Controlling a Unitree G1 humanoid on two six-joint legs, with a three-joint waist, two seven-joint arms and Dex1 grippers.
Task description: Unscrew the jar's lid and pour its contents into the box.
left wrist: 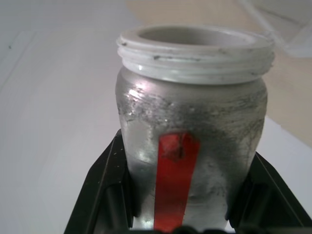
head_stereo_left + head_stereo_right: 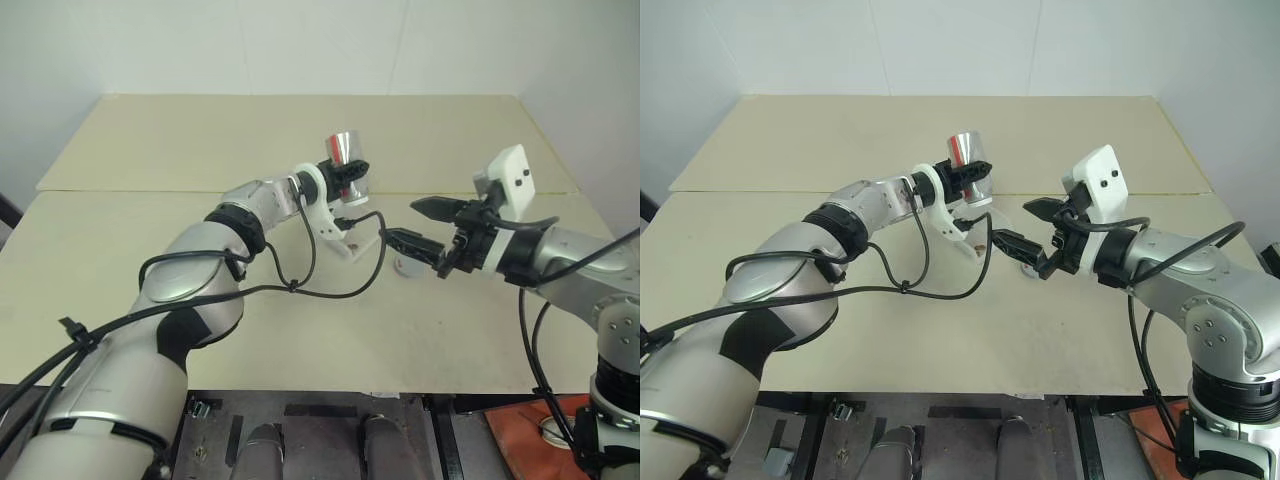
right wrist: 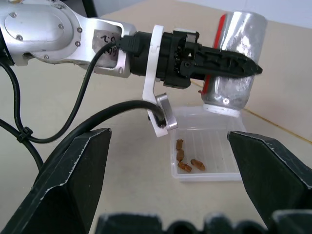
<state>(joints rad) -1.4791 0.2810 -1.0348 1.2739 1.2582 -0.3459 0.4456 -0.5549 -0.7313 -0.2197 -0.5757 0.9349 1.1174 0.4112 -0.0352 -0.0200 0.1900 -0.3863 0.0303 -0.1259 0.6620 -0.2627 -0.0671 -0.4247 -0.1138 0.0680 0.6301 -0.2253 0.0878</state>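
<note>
**Trainee:** Where do things stand?

**Me:** My left gripper is clenched on the jar, holding it up over the table. In the right wrist view the jar is inverted, its mouth down over the box, which sits on the table at about twelve o'clock from my right gripper. The lid is off; the left wrist view shows the bare threaded rim.

**Trainee:** And the right gripper?

**Me:** Released, fingers spread wide, holding nothing. It hovers near the box, at roughly four o'clock from the jar in the head view.

**Trainee:** Has anything come out?

**Me:** A few brown bits lie in the box's near corner. The jar may be empty, but its silver wall hides the inside, so I can't be sure.

**Trainee:** How do I do the pour well?

**Me:** I judge we're at the tail of it. Keep the mouth directly above the box's middle, not its edge, since the bits are light and could bounce off the low wall. Hold the grip firm on the body, tilt fully, and give a gentle shake rather than a jerk. Keep the right gripper clear of the box.
</note>
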